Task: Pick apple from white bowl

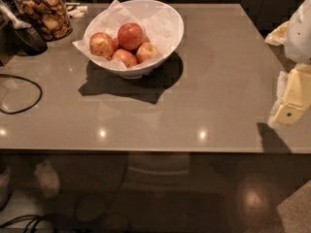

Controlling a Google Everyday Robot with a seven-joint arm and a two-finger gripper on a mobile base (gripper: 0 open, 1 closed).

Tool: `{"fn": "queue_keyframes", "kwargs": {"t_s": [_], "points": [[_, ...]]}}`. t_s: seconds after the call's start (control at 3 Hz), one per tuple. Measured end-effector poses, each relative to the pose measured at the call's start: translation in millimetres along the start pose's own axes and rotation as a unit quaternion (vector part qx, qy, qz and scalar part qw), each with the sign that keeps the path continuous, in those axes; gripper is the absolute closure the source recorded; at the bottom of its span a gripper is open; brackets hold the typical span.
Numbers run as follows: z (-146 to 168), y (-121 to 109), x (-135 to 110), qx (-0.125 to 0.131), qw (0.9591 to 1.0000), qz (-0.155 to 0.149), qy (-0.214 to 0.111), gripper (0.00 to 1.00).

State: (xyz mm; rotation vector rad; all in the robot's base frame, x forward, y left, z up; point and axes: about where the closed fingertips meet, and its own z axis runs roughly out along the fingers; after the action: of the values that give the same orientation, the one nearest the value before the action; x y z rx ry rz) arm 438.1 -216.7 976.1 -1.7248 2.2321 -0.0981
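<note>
Crowding is the hazard: left of centre, the apple point(130, 35) sits in the white bowl point(171, 21) against paler apples point(101, 44) on crinkled paper point(163, 30), so a loose approach might snag paper or nudge the wrong fruit. The claw point(290, 106) is at the right edge of the table point(204, 96), well apart; I cannot tell its state.

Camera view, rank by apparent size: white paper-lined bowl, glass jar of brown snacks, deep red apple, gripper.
1. round white paper-lined bowl
2. glass jar of brown snacks, cropped at top
3. deep red round apple
Unranked: yellowish gripper at right edge, cropped, likely nearer the camera.
</note>
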Motion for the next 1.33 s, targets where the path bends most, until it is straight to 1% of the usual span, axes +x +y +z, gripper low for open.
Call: {"fn": "queue_keyframes", "kwargs": {"t_s": [0.33, 0.67, 1.0, 1.33], "points": [[0.0, 0.0, 0.0, 0.000, 1.0000, 0.000, 0.000, 0.00], [3.0, -20.8, -38.8, -0.004, 0.9997, -0.024, -0.005, 0.00], [5.3, -54.0, -91.8, -0.004, 0.9983, -0.057, -0.011, 0.00], [4.9, -76.0, -133.2, 0.002, 0.9962, -0.085, -0.023, 0.00]]}}
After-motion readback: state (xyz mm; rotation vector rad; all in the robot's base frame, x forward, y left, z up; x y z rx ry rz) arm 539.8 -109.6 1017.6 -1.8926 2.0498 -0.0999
